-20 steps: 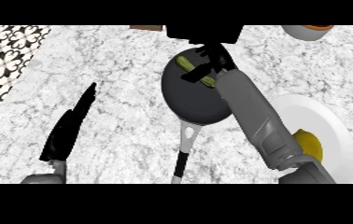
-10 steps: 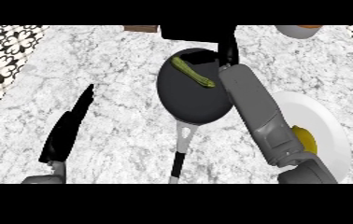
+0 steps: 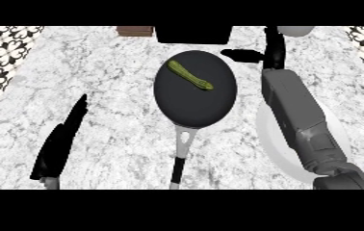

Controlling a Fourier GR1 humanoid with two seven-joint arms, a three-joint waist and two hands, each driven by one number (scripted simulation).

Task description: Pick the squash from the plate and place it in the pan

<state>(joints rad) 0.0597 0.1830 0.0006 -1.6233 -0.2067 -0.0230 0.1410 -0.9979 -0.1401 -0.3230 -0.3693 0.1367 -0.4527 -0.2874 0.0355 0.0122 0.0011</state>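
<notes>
The squash [image 3: 189, 74], long and green, lies slantwise in the upper part of the black pan [image 3: 195, 100]. My right hand [image 3: 268, 52] hovers just right of the pan's far rim, open, fingers straight up and thumb pointing left toward the pan, holding nothing. Under my grey right forearm [image 3: 302, 119] the white plate [image 3: 268, 138] shows only as a rim. My left hand [image 3: 60, 138] rests open at the lower left, fingers straight and pointing up.
The pan's grey and black handle [image 3: 179, 158] runs toward the near edge. A brown block [image 3: 135, 31] and a dark box [image 3: 193, 34] stand at the far edge. A white bowl [image 3: 295, 31] sits at the far right.
My right hand has let go of the squash, which now lies in the pan. The hand has moved right and away, off the pan.
</notes>
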